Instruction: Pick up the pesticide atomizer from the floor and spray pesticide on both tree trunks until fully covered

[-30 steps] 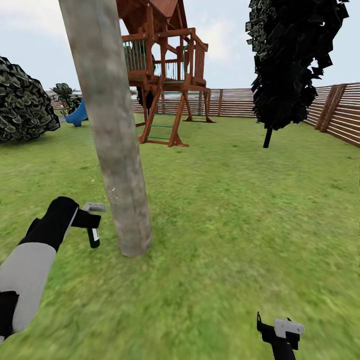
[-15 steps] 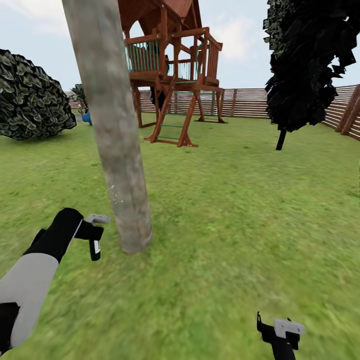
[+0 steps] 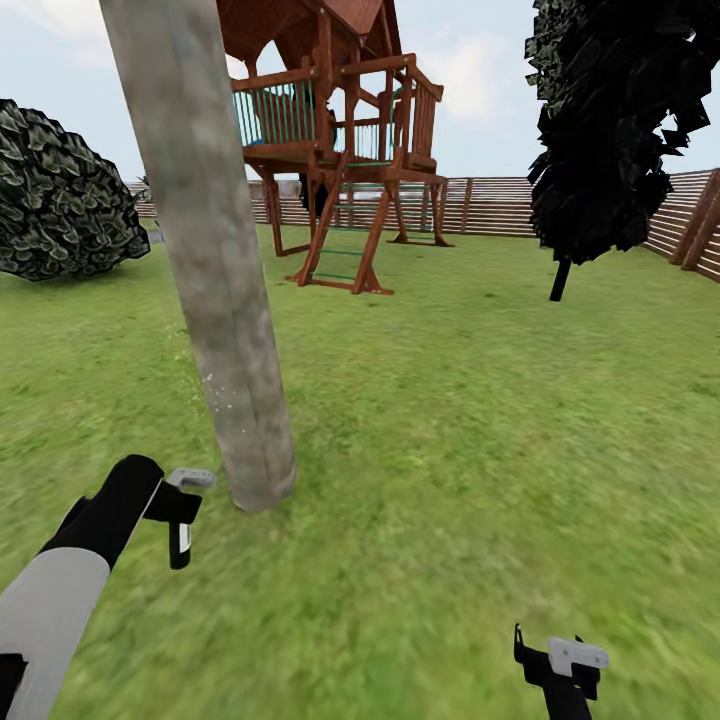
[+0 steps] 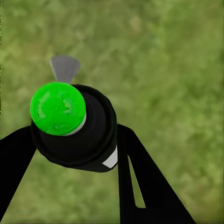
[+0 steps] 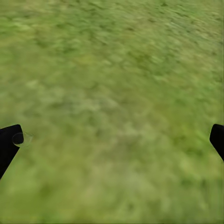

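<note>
The left claw is squeezed tight on the small black spray bottle with a bright green top, which hangs long-way down over the blurry green grass. Just beside that claw stands the thick pale grey-brown tree trunk. The right claw is spread wide, holding nothing.

The near tree trunk is cut off at the top edge (its foliage hidden).
</note>
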Available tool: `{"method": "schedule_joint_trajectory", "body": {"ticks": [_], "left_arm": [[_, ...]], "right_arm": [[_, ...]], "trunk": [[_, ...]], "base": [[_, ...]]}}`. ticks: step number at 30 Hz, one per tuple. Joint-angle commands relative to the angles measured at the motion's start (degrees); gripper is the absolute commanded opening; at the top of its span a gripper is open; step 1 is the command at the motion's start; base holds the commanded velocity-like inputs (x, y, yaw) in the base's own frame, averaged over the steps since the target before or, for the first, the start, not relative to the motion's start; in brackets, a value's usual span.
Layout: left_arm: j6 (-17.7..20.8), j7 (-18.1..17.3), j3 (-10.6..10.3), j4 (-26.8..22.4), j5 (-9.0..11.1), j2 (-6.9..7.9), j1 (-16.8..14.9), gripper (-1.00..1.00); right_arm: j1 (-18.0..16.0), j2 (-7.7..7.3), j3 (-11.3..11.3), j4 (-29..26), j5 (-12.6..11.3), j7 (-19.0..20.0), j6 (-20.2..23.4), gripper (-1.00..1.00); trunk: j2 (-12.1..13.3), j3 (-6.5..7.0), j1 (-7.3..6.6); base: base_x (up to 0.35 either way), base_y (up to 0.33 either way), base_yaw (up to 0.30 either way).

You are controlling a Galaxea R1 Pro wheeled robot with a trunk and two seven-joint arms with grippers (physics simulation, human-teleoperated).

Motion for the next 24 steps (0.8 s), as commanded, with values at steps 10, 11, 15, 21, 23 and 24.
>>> {"method": "schedule_joint_trajectory", "body": {"ticks": [10, 11, 15, 21, 23, 24], "left_arm": [[-0.72, 3.39, 0.20, 0.14, 0.12, 1.07, 0.20, -1.00], [-0.82, 3.52, 0.21, 0.14, 0.14, 1.09, 0.20, -1.00], [-0.96, 3.65, 0.21, 0.27, 0.16, 0.66, 0.23, -1.00], [-4.44, 3.73, 1.25, 0.89, 0.22, 1.01, 3.27, -1.00], [-4.93, 3.74, 1.34, 0.68, 0.31, 0.64, 3.36, -1.00], [-4.98, 3.75, 1.34, 0.47, 0.32, 0.59, 3.36, -1.00]], "right_arm": [[0.00, -0.03, -0.01, 0.00, 0.00, 0.00, 0.00, 1.00], [0.00, -0.03, -0.01, 0.00, 0.00, 0.00, 0.00, 1.00], [0.00, -0.03, -0.01, 0.00, 0.00, 0.00, -0.02, 1.00], [0.00, -0.03, 0.06, 0.00, 0.03, 0.00, 0.00, 1.00], [0.00, -0.03, 0.06, 0.00, 0.01, 0.00, 0.00, 1.00], [0.00, -0.03, 0.06, 0.00, 0.03, 0.00, 0.00, 1.00]], "trunk": [[0.00, 0.00, 0.00], [0.00, 0.00, 0.00], [0.00, 0.00, 0.00], [0.00, 0.00, 0.00], [0.00, 0.00, 0.00], [0.00, 0.00, 0.00]], "base": [[0.226, -0.141, 0.000], [0.230, -0.157, 0.000], [0.038, -0.030, 0.079], [0.001, -0.001, 0.252], [0.053, -0.045, 0.054], [0.163, -0.155, 0.011]]}}
